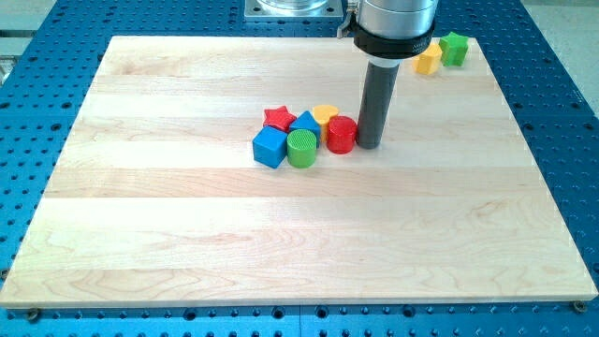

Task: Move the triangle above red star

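My tip [368, 146] rests on the wooden board [187, 234], at the lower end of a straight dark rod [374, 98] that hangs from a silver and black collar at the view's top. There are no jaws to open or close; the rod holds nothing and can only push with its side.

Taking the red cylinder [342, 135] as the landmark: my tip stands just to its right, so close that I cannot tell whether the two touch. The yellow block [326, 114], which looks heart-shaped, sits just above and slightly left of the red cylinder, partly hidden behind it. The blue triangle [305, 124], the block the task names, lies just left of the red cylinder and below-left of the yellow block, so the red cylinder sits between it and my tip. The red star [278, 118] lies further left of the red cylinder, touching or nearly touching the blue triangle's left side and a little higher in the view. The green cylinder [301, 149] stands below-left of the red cylinder, just under the blue triangle. The blue cube [270, 147] is furthest left of the red cylinder, beside the green cylinder and below the red star.

Well apart from the red cylinder, toward the board's top right corner, a second yellow block [428, 62] and a green block [455, 49] sit side by side; their shapes are hard to make out.
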You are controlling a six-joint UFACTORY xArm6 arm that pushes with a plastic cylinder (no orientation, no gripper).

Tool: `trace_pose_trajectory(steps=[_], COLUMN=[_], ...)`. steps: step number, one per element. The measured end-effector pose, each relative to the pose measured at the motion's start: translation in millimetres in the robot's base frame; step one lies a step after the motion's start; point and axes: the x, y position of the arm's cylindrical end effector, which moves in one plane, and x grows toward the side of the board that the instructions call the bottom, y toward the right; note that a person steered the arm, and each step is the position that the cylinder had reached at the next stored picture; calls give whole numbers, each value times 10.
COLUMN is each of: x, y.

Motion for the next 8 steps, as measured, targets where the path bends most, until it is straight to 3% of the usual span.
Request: trace_pose_trajectory(steps=[3,5,8], x=[227,230,-73], y=[31,-639,-535])
